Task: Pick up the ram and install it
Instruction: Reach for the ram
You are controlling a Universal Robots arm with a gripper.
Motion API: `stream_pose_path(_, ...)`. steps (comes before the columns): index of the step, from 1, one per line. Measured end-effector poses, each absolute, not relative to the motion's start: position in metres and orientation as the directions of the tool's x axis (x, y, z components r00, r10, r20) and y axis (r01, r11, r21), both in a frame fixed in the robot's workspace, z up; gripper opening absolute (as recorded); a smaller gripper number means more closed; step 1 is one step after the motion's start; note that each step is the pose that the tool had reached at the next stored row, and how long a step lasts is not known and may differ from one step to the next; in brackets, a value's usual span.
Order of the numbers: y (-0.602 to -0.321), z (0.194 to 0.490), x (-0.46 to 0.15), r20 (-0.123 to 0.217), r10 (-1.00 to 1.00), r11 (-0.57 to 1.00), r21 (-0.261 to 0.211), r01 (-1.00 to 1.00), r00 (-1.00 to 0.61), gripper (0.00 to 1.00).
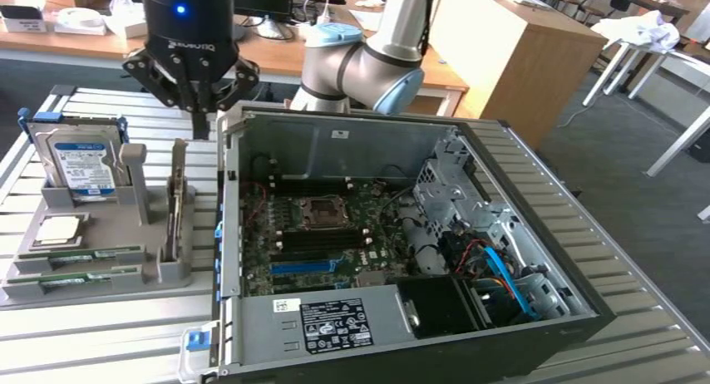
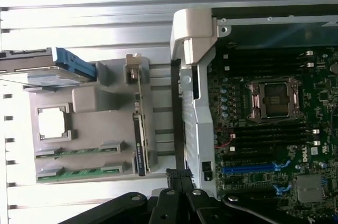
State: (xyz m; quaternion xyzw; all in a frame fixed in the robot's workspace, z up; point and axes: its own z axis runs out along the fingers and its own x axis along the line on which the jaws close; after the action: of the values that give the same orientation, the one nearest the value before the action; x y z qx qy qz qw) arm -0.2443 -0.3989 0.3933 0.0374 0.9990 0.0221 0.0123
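Two green ram sticks stand on their long edges, side by side, in slots of the grey holder (image 1: 128,234) on the exterior view's left: one ram (image 1: 95,253) (image 2: 79,151) and a second ram (image 1: 83,277) (image 2: 79,173) beside it. My gripper (image 1: 201,128) (image 2: 177,175) hangs well above the table, over the gap between the holder and the open computer case (image 1: 332,139). Its fingers are shut together with nothing between them. Inside the case, the motherboard (image 1: 332,234) (image 2: 264,139) shows its long black memory slots next to the CPU socket (image 1: 324,208) (image 2: 274,97).
The holder also carries an upright hard drive (image 1: 80,164) (image 2: 53,65), a square silver CPU chip (image 1: 58,228) (image 2: 53,123) and an upright expansion card (image 1: 178,197) (image 2: 138,123). The case's side wall (image 1: 228,226) rises between holder and motherboard. Wooden desks stand behind the slatted metal table (image 1: 100,334).
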Motion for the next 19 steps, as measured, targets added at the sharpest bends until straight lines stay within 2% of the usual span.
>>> stream_pose_path(19,-0.399,0.393,-0.285,-0.023,0.075,0.996,0.045,0.074,-0.997,0.1)
